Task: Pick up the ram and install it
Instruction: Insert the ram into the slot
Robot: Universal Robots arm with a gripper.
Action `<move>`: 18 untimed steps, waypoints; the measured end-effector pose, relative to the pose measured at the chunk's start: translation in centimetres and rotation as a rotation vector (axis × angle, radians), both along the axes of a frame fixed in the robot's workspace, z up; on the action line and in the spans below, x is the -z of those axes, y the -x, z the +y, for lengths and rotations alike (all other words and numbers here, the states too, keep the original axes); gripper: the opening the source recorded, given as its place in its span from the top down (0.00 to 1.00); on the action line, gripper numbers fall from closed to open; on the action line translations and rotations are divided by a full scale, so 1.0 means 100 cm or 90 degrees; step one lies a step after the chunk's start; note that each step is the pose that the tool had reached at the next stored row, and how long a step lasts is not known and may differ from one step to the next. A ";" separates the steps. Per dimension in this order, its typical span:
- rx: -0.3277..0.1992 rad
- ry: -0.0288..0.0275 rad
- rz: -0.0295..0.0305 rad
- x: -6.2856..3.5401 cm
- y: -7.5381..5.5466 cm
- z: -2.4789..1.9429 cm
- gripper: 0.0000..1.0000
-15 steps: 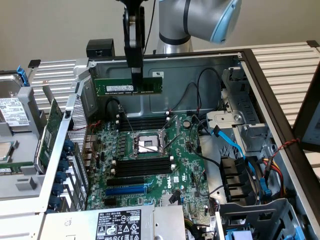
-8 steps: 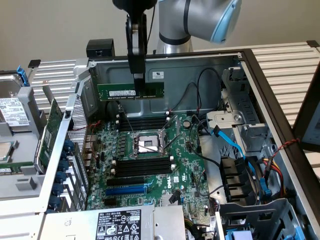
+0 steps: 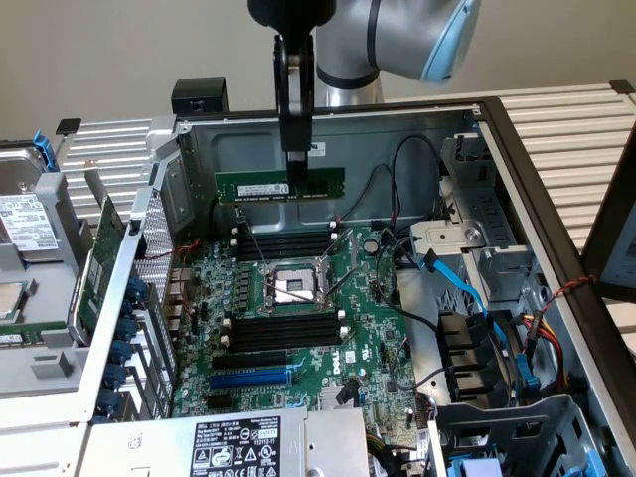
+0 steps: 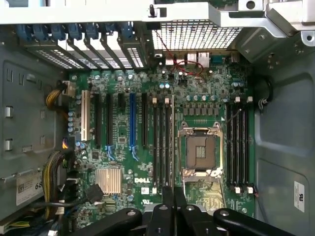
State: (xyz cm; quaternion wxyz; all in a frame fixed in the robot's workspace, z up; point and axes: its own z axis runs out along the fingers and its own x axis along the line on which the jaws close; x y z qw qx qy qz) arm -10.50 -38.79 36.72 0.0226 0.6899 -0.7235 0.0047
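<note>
The ram (image 3: 248, 186), a long thin green stick, hangs level in the air inside the open computer case, above the far end of the green motherboard (image 3: 298, 348). My gripper (image 3: 296, 174) comes straight down from above and is shut on its top edge near the middle. In the wrist view the ram (image 4: 173, 142) shows edge-on as a thin strip running out from the gripper (image 4: 173, 194), over the black memory slots (image 4: 162, 142) beside the CPU socket (image 4: 202, 150). More black memory slots (image 4: 238, 142) lie on the socket's other side.
The case walls (image 3: 397, 129) box in the board. Blue and black cables (image 3: 467, 288) and drive bays crowd the exterior view's right. A green expansion card (image 3: 99, 258) and a hard drive (image 3: 30, 219) sit outside the case on the left. A labelled metal box (image 3: 234, 447) is at the front.
</note>
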 end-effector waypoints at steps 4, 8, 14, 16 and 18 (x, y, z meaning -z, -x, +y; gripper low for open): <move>-0.001 0.0000 0.0001 0.0018 0.000 0.0001 0.87; -0.001 -0.0002 0.0000 0.0048 -0.001 0.0001 0.87; -0.001 0.0000 0.0001 0.0155 -0.001 0.0001 0.87; -0.001 0.0000 0.0000 0.0193 -0.001 0.0001 0.87; -0.001 -0.0001 0.0000 0.0225 0.000 -0.0001 0.87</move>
